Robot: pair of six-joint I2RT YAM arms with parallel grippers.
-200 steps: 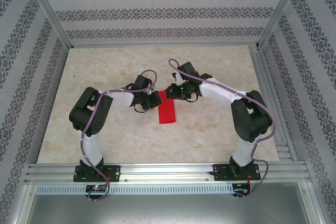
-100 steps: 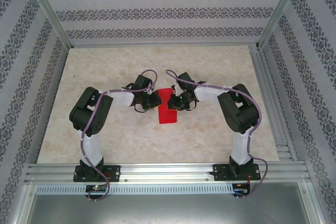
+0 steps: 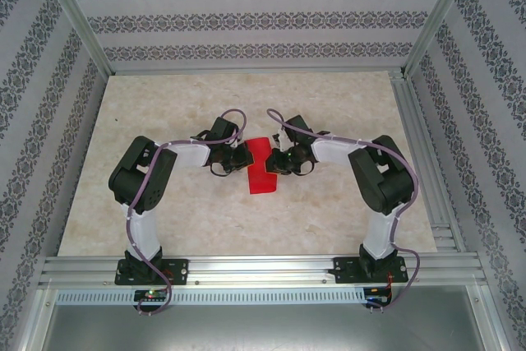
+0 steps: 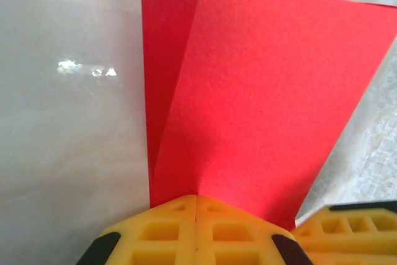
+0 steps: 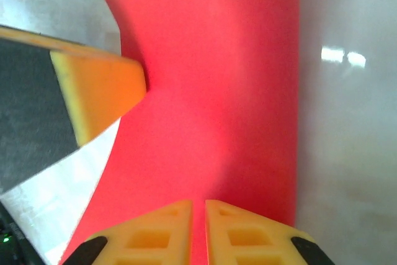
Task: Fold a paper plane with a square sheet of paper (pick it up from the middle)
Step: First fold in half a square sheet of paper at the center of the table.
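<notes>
The square sheet of paper (image 3: 261, 172) is bright red, folded lengthwise and standing partly off the table between my two grippers. My left gripper (image 3: 245, 158) is shut on its left edge. In the left wrist view the yellow jaws (image 4: 196, 198) are pressed together, and two layers of the paper (image 4: 260, 91) fan out from the seam. My right gripper (image 3: 275, 162) is closing on the opposite edge. In the right wrist view its jaws (image 5: 198, 204) stand a thin slit apart with the red paper (image 5: 211, 91) running into it. The left gripper's fingertip (image 5: 99, 91) touches the paper from the far side.
The marble-patterned table (image 3: 181, 211) lies under both arms. Aluminium rails (image 3: 246, 269) run along the near edge and a rail (image 3: 419, 162) along the right side. Patterned walls enclose the back and sides.
The right arm has come down toward the paper, and its jaws are closing on the paper's right edge. The left arm and its grip have not moved.
</notes>
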